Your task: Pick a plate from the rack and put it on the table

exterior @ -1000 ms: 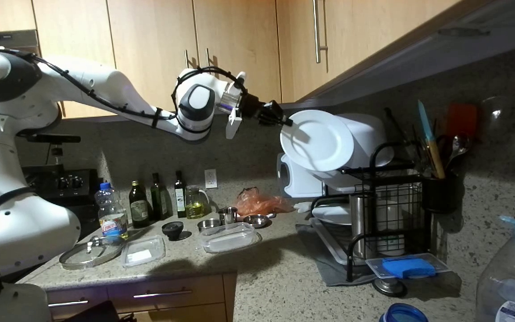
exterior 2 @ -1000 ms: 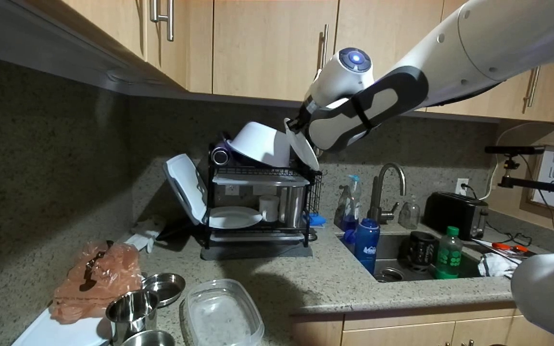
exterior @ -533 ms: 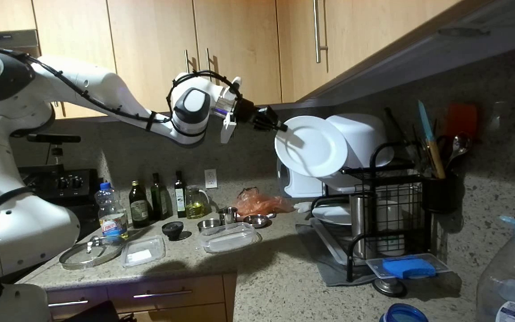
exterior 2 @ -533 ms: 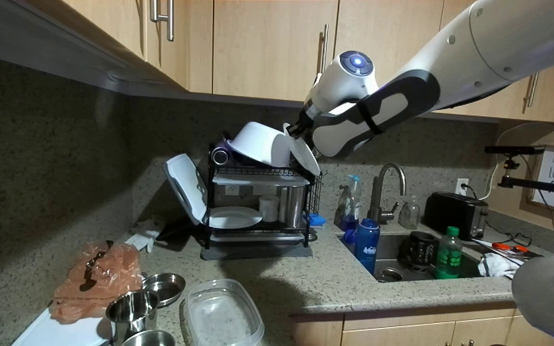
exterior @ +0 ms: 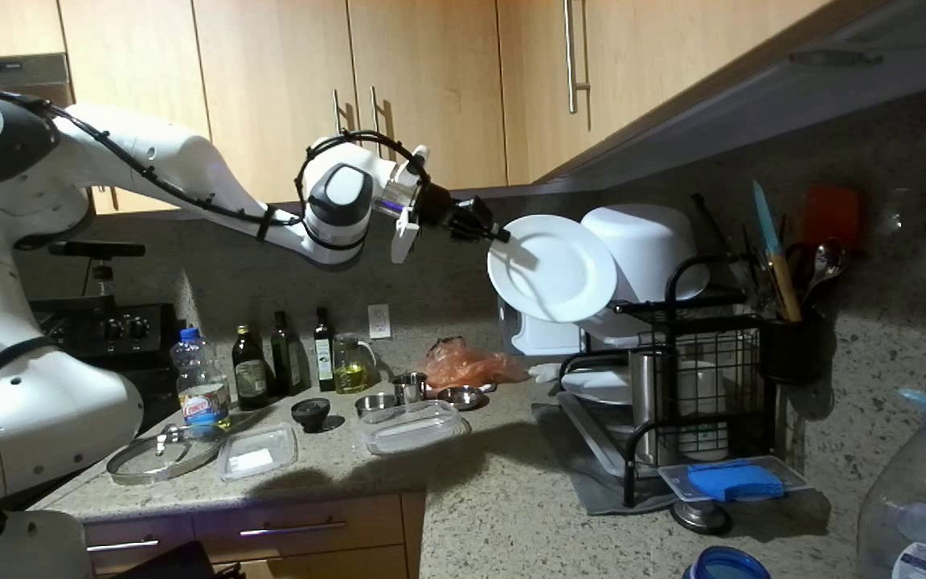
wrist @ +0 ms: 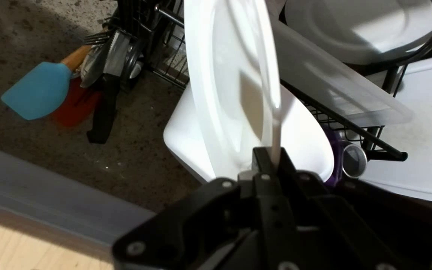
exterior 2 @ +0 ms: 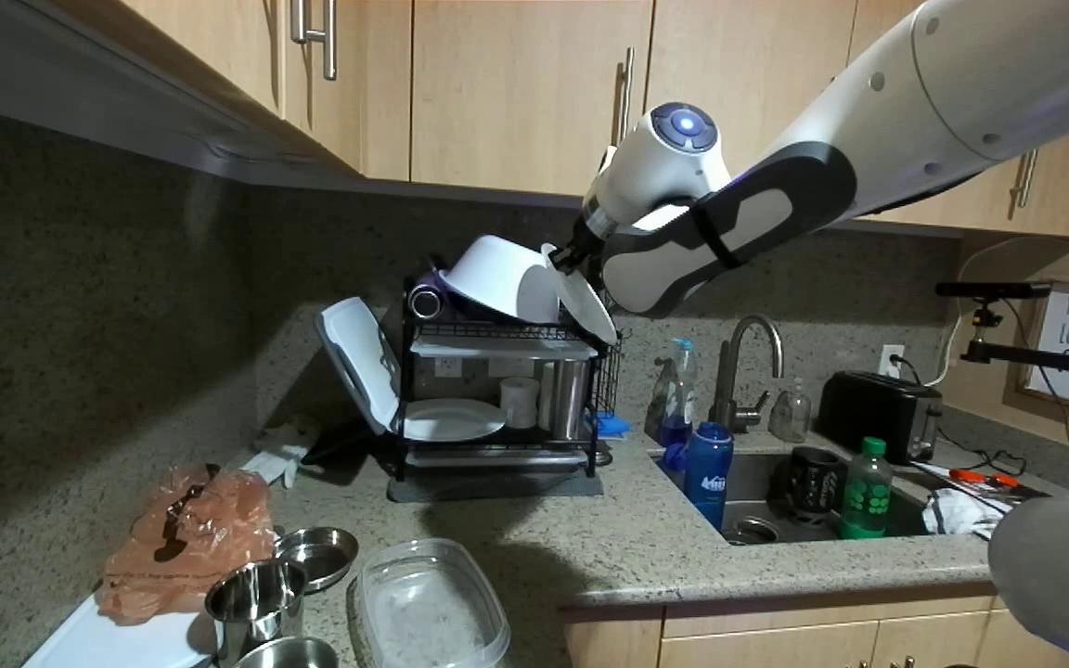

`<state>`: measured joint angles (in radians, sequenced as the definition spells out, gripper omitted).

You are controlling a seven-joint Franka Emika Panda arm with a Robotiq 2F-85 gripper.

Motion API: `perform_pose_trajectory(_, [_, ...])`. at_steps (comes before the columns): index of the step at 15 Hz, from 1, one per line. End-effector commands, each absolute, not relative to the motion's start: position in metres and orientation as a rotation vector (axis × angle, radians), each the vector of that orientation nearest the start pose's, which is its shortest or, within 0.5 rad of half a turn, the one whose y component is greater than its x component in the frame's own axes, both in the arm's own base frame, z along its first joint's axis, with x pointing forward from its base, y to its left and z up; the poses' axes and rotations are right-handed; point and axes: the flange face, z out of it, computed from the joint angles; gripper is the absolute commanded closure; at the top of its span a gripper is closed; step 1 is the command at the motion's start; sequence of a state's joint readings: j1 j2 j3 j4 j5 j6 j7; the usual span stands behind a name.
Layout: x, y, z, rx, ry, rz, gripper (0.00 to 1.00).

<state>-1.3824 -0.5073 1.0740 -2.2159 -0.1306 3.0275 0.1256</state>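
White and glossy, the plate (exterior: 553, 269) hangs tilted in the air near the top tier of the rack (exterior: 704, 323), gripped only at its rim. In an exterior view the claw (exterior: 503, 235) has it at about ten o'clock on the disc; the wrist view shows the jaws just the rim's thickness apart, with the edge pinched between them. From the plate, the rack lies toward four o'clock and the white tub (exterior: 648, 249) on its top toward three. Whether the plate touches either, I cannot tell.

That is the first worry: a swing toward four could catch the wire, or shove the tub, which sits tilted. A second is the pinch itself. With the weight hanging well out from one small, probably slick hold, the plate may pivot or slide, most likely on a jerk or a bump. Lowering toward six o'clock to the tabletop (exterior: 503, 515) has its own risk: tilted as it is, the plate would land edge first and could chip or twist in the claw. Drifting toward seven o'clock instead would put the clear plastic box (exterior: 411, 428) in its way.
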Motion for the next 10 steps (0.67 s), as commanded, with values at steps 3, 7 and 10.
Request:
perform_pose_trajectory(3, [0.532, -0.058, 0.582, 2.224, -0.087, 1.172, 0.99])
perform_pose_trajectory(7, [0.527, -0.055, 0.583, 2.222, -0.086, 1.18, 0.99])
perform_pose_trajectory(10, [0.518, -0.057, 0.592, 2.235, -0.172, 1.316, 0.98])
